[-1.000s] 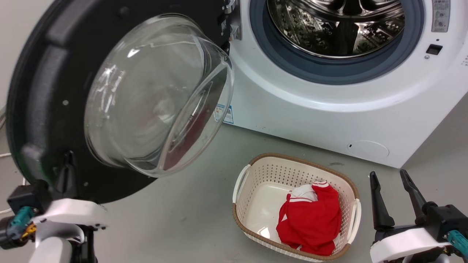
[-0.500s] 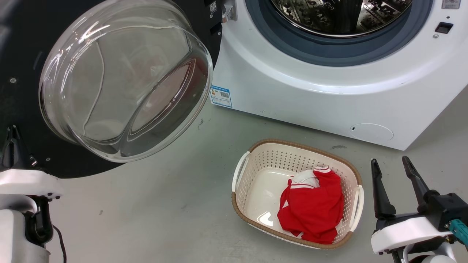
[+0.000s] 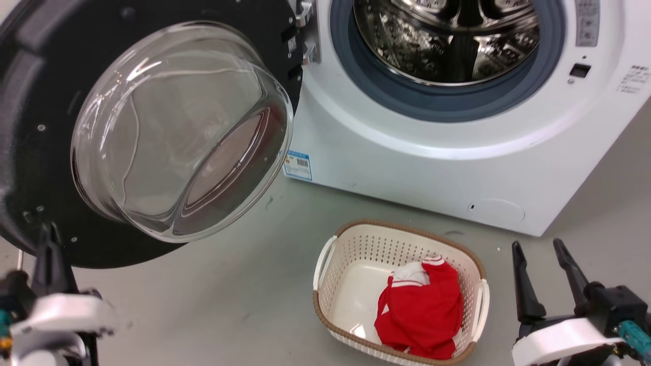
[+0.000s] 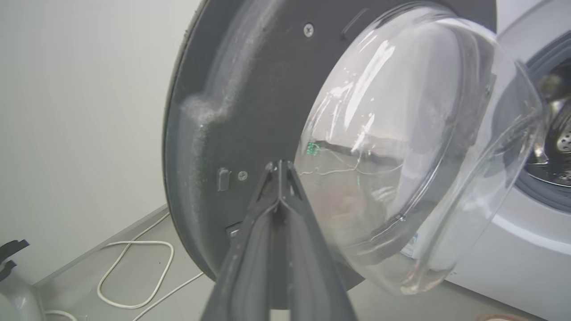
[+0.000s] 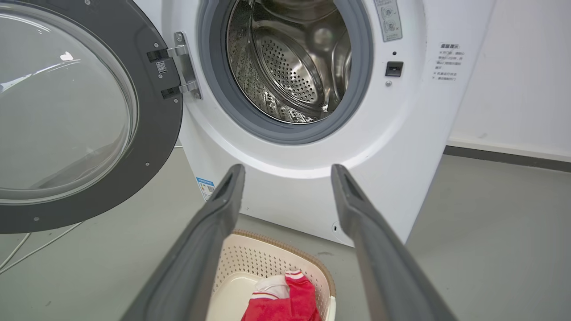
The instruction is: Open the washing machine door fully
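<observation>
Door (image 3: 30, 152) swung wide; left claw (image 4: 279, 169) shut by its inner face
Against a second ago the door looks turned further back from the washer (image 3: 407, 168), though the head camera has shifted too; it stands at the washer's left, drum (image 3: 447, 40) exposed; the left claw's fingers are pressed together on nothing, tips near the lower rim; the right claw (image 3: 536, 245) is spread wide, empty, beside the basket (image 3: 386, 224); the opening seems nearly complete.

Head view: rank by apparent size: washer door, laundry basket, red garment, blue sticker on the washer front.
1. washing machine door, though it is nearest the camera, which enlarges it
2. basket
3. red garment
4. sticker
</observation>
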Available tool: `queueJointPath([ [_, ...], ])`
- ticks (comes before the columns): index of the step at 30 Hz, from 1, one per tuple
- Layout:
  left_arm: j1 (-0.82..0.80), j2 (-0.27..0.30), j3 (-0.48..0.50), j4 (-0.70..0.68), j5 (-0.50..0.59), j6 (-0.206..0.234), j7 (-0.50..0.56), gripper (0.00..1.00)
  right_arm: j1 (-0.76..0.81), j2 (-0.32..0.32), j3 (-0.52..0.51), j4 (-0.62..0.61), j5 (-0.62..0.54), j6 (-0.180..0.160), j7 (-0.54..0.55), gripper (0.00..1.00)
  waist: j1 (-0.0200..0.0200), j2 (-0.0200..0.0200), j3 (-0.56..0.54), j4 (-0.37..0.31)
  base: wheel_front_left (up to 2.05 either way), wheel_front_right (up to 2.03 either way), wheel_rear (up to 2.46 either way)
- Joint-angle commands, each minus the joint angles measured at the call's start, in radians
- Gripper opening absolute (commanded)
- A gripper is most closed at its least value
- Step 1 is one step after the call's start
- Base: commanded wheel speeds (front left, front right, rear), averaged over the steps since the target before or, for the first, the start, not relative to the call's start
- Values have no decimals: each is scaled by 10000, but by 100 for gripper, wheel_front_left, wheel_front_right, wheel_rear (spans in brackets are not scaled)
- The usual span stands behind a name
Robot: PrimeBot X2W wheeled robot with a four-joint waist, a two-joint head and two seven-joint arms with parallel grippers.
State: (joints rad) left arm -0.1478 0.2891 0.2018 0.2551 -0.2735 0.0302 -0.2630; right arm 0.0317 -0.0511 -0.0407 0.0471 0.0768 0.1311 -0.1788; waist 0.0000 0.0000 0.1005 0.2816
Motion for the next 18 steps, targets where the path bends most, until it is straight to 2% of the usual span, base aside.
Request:
queueJointPath([
  [1,492,-203,-14,-330,179,19,-22,0,166,20,45,79,60,-7,-70,100,0,0,-351,-95,0,0,0],
  [7,1894,-1045,-391,-1421,608,42,-23,0,434,18,121,281,236,-7,-166,100,0,0,-956,-238,0,0,0],
  [9,2208,-1250,-524,-1677,663,42,-23,44,504,18,160,300,257,-7,-189,100,0,0,-1073,-299,0,0,0],
  [11,2458,-1442,-716,-1858,712,16,-23,100,549,18,182,292,270,-7,-201,100,0,0,-1147,-366,0,0,0],
  [18,2542,-1637,-1231,-2062,913,-186,-23,100,605,18,238,143,207,-7,-203,100,0,0,-1247,-732,0,0,0],
])
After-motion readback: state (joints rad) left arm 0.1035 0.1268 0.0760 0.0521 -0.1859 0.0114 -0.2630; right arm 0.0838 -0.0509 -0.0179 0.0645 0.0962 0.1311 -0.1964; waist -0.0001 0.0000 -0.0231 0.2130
